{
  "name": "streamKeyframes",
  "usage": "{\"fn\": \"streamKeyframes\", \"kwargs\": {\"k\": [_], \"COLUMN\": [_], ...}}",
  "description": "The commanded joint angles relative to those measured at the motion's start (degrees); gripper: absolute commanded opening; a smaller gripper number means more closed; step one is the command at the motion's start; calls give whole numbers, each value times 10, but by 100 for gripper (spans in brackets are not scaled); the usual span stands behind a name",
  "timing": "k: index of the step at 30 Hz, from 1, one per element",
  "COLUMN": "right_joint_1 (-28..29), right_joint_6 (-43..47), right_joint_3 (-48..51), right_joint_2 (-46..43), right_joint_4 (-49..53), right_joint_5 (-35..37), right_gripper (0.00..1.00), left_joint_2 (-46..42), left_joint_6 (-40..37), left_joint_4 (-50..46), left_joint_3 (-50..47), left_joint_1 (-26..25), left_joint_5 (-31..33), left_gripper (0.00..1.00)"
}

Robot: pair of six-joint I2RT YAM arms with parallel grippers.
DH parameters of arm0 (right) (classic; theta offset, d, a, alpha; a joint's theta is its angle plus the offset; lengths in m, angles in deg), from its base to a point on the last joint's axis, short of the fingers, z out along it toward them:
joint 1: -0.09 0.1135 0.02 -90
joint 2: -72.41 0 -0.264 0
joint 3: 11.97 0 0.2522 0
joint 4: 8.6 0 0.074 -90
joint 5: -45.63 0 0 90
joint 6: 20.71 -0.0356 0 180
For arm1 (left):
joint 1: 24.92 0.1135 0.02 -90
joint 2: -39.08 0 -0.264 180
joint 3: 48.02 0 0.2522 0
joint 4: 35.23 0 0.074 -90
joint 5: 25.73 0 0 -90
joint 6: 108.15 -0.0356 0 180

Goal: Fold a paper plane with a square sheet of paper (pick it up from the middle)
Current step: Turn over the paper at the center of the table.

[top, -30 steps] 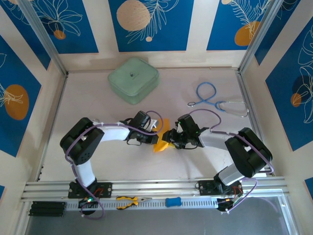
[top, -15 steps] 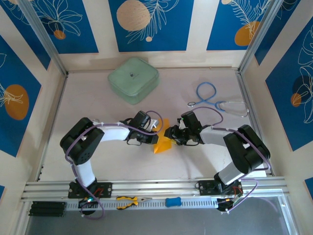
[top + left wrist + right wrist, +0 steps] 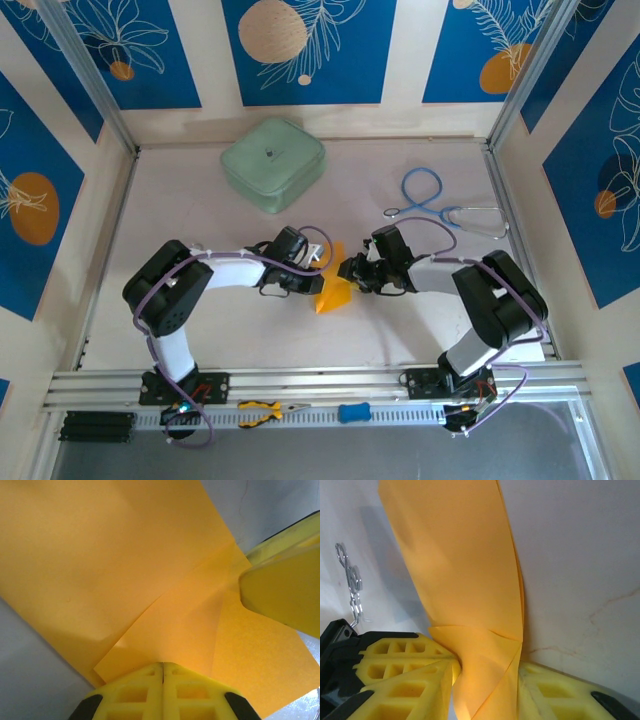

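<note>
Pale matte table (image 3: 420, 330), centre: I see the square sheet of paper (image 3: 333, 291), smooth orange-yellow, creased into overlapping flaps. The left gripper (image 3: 162, 672) pinches it tight, and the right gripper (image 3: 485, 677) is part open around it from the right.

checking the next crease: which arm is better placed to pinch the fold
Right: the right gripper straddles the fold in the paper; the left gripper is shut on its edge, anchoring it.

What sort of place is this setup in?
Probably a robot lab test cell: left arm and right arm bolted to an aluminium rail, a table fenced by metal posts, printed blue backdrop panels.
</note>
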Motion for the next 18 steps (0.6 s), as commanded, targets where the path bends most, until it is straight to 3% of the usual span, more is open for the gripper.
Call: {"fn": "streamKeyframes", "kwargs": {"k": [1,18], "right_joint_1": [-4,-23], "right_joint_6": [5,9], "right_joint_3": [5,32], "right_joint_2": [12,43], "right_joint_4": [-14,-84], "right_joint_5": [-17,-44], "right_gripper": [36,24], "left_joint_2": [-7,-22], "left_joint_6": [5,9], "left_joint_4": [-17,-18], "left_joint_3": [-13,-13], "left_joint_1": [2,2], "left_joint_5": [-1,1], "left_gripper": [1,5]}}
